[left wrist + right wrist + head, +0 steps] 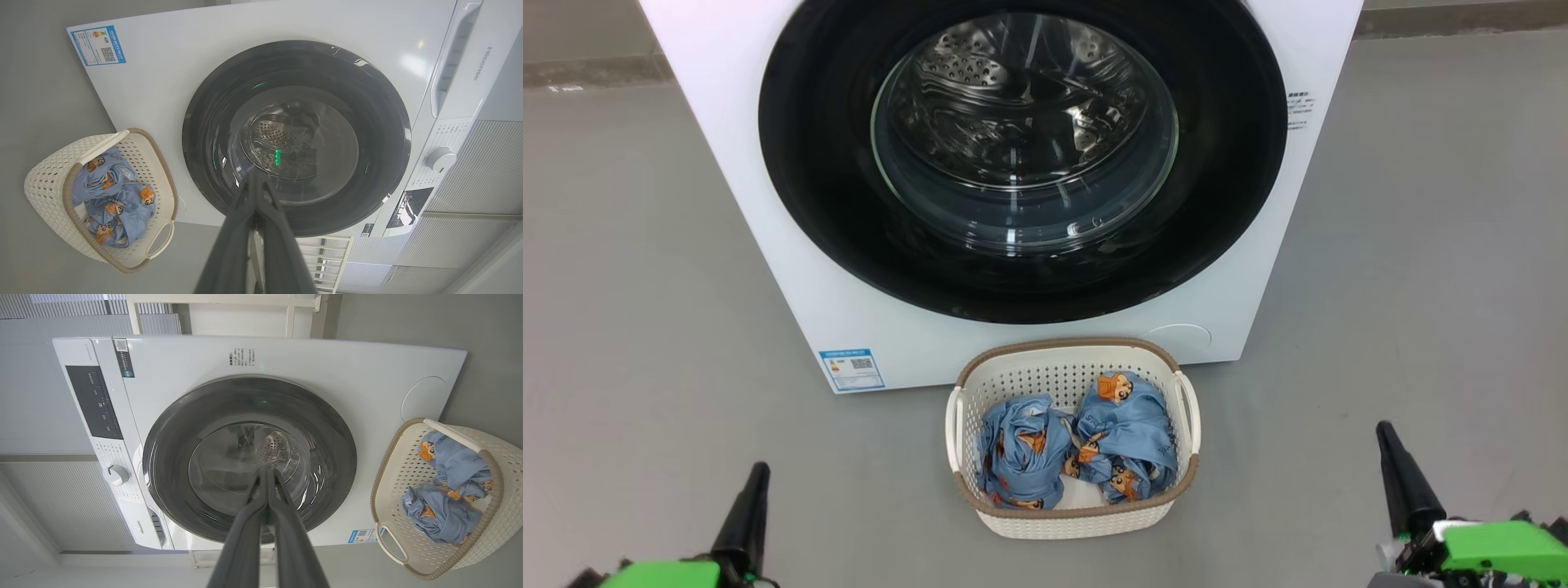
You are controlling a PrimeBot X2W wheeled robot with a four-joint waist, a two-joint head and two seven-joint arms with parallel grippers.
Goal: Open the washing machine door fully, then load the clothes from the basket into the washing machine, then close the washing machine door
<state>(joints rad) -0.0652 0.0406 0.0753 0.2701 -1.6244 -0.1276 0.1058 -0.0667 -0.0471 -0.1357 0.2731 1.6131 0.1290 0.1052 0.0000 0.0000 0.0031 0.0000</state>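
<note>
Black-rimmed washing machine door [817, 163] closed, ahead of left gripper [758, 475] and right gripper [1385, 433]; both pinched tight, empty. Basket [1078, 523] holding clothes [1127, 433] between them.

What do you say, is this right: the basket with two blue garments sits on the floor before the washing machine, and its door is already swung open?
Not the door: the washing machine door is shut, flush against the washing machine, as the head view shows. The basket with the clothes does sit on the floor before it.
</note>
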